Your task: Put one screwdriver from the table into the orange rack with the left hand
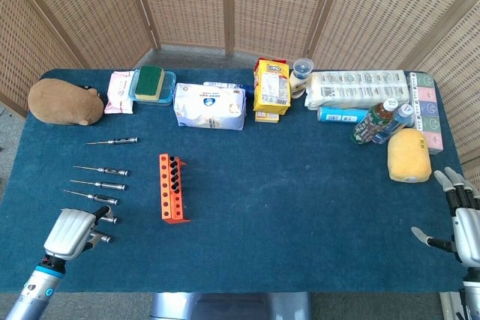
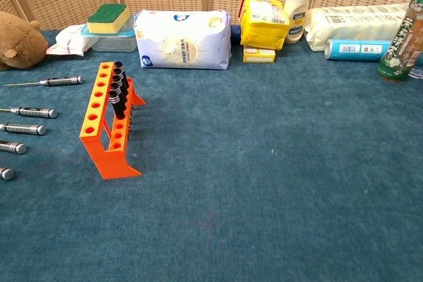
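left of orange rack (image 1: 172,187), sideways screwdrivers (image 1: 97,184)

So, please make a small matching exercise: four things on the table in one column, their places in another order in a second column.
Things:
1. orange rack
2. brown plush toy
3. yellow plush toy
4. left robot hand

Places:
A. far left corner
B. over the nearest screwdrivers
C. right side, near the bottles
D. just right of the screwdriver row

Pairs: 1-D, 2-A, 3-C, 4-B
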You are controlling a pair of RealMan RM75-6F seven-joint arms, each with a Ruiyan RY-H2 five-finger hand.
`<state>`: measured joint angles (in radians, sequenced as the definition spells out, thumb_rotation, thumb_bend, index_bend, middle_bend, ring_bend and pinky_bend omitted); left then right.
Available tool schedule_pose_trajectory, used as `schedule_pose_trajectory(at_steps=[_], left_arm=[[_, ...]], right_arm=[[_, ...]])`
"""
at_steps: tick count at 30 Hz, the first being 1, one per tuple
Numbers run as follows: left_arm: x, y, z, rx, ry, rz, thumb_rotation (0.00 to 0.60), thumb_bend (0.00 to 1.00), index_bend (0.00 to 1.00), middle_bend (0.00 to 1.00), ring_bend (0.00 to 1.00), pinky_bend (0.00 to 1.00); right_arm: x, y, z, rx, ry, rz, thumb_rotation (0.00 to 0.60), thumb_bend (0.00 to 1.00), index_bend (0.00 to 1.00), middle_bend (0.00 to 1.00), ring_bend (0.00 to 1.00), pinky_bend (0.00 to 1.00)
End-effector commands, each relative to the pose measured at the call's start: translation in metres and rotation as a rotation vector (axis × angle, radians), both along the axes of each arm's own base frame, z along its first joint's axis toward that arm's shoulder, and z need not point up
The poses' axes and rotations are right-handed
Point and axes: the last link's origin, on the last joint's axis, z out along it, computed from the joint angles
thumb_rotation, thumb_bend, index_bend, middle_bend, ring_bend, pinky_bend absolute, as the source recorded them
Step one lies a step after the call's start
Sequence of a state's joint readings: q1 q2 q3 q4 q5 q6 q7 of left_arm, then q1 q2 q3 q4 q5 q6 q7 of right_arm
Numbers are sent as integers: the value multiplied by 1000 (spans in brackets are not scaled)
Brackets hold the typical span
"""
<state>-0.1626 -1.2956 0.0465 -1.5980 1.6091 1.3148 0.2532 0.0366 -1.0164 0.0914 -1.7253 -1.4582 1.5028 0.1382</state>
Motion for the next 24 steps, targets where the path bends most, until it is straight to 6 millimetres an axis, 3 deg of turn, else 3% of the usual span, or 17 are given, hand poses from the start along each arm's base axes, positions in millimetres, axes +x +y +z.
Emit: schedule_pose_trajectory(at_steps=[1,6,11,24], left_arm=[[-3,-3,-1,-10,16,18,600,176,435,1000,1000,995],[-12,-5,-6,-19,39,37,600,183,435,1000,1000,995],[-16,-9,-16,-40,49,29,600,263,435,1000,1000,995],[-27,-17,-31,-66,96,38,600,271,435,1000,1000,995]], right_arm=[[0,0,1,-1,-2,-1,600,0,57,19,18,0],[0,0,0,7,-8,-3,600,0,57,19,18,0],[0,1,1,5,-11,-2,600,0,57,19,19,0],[0,1,1,14,-22,-2,599,0,57,19,19,0]])
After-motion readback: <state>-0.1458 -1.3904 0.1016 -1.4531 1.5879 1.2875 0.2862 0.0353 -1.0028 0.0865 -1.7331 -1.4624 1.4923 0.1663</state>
